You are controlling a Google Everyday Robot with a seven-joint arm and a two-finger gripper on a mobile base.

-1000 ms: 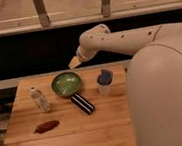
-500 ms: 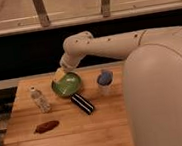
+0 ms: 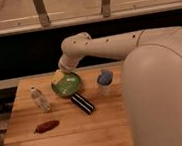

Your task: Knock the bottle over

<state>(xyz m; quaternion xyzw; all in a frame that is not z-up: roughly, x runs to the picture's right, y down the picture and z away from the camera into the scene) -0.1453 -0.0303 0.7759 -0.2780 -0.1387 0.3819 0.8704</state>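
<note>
The gripper [image 3: 59, 77] hangs high over the left rim of the green bowl [image 3: 68, 85], its yellowish tip pointing down and to the left; whether it is open or closed cannot be told. It is empty-handed as far as can be seen and sits near the bottle [image 3: 39, 98] but apart from it. Behind it the white arm [image 3: 106, 46] bends at a rounded wrist joint and runs right to the robot's bulky white body [image 3: 163, 98]. A second ago the gripper was higher and further right, above the bowl's far side; half a second ago it had already swung left and down, and since then it has barely sunk lower. The objects have not shifted. The wooden table [image 3: 93, 138] also carries a black striped bar [image 3: 82, 103] just in front of the bowl, a clear cup with a blue top [image 3: 104, 82] to the right, and a reddish-brown item [image 3: 46, 126] near the front left. Beyond the table lies a dark band, then a pale rail [image 3: 77, 21] with two posts. The bottle stands left of the bowl, upright, long axis vertical, white cap on top.
</note>
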